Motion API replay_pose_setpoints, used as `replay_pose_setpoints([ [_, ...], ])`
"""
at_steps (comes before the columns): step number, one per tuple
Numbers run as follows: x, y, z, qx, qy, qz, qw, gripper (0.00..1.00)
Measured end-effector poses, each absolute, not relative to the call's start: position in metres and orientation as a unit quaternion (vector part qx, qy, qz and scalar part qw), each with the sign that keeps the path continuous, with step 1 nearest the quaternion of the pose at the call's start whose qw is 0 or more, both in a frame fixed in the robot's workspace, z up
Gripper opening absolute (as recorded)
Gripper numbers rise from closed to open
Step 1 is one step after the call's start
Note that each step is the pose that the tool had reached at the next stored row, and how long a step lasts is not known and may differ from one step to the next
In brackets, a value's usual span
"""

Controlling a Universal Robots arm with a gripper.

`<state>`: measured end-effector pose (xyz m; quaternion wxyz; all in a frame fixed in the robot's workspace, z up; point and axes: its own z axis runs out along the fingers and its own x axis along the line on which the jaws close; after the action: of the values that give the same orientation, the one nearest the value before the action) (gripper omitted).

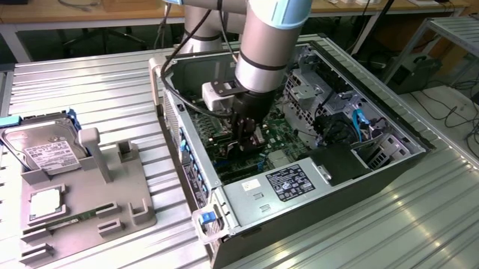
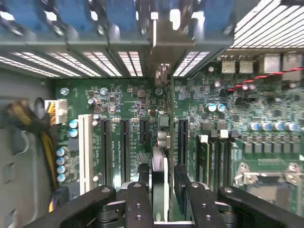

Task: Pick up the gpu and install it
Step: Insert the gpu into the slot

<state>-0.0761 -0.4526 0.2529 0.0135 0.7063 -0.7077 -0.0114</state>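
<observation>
On the exterior view's left I see a grey fixture tray (image 1: 112, 207) on the ribbed metal table (image 1: 97, 84), with a silver hard drive (image 1: 45, 151) standing in its far slot and a narrow green memory stick (image 1: 71, 219) lying along its near edge. To the right of the tray the open computer case (image 1: 247, 235) lies on its side, its power supply (image 1: 281, 188) at the near end. My arm (image 1: 266, 50) reaches down into the case, and the claw (image 1: 243, 148) sits low over the green motherboard (image 1: 281, 126).

In the wrist view the gpu (image 2: 160, 161) stands edge-on between the black fingers (image 2: 137, 204), upright over the motherboard (image 2: 128, 102) and in line with the black expansion slots (image 2: 124, 145), its far end toward the case's rear wall. The jaws are partly spread, flanking the card on both sides; I cannot tell whether they actually press it.
</observation>
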Motion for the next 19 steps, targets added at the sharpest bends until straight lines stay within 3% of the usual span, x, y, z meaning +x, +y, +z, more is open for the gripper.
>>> replay_pose_setpoints([
  [6,-0.076,-0.453,0.282,0.706,-0.708,-0.01,0.013,0.35],
  [12,-0.076,-0.453,0.283,0.706,-0.708,-0.01,0.012,0.33],
  [14,-0.076,-0.453,0.283,0.706,-0.708,-0.01,0.012,0.2],
  [19,-0.076,-0.453,0.283,0.706,-0.708,-0.01,0.012,0.11],
])
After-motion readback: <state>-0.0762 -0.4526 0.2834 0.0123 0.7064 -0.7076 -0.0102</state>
